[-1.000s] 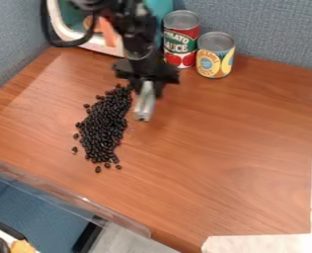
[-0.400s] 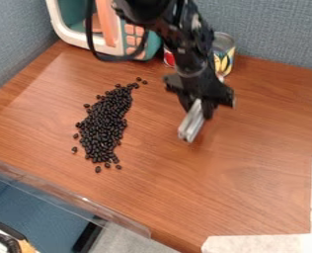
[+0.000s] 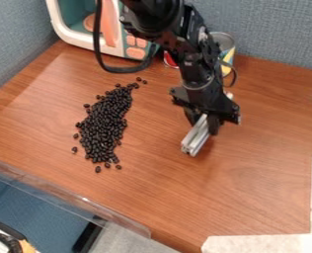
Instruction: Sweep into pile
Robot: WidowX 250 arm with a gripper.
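Jaws: your black two-finger gripper (image 3: 205,124) is gripping a silvery, grooved metal bar (image 3: 195,140), its two sides pressing on it.
Bar: it is slanting between the jaws, its near end pointing to the near left; you cannot tell whether it is touching the table.
Arm: your black arm (image 3: 197,69) is coming in from the far edge and hanging right of the beans, its black cable (image 3: 98,49) looping on the left.
Beans: the small, shiny black beans (image 3: 104,126) are lying left of the bar, apart from it, forming a long patch from far to near, with loose ones sitting around its edges.
Table: the brown wood-grain tabletop (image 3: 251,188) is carrying the beans.
Far left: a white, teal and orange toy microwave (image 3: 61,30) is standing there.
Far side, behind your arm: a red-labelled can (image 3: 170,60) and a yellow-and-blue-labelled can (image 3: 224,44) are partly hiding.
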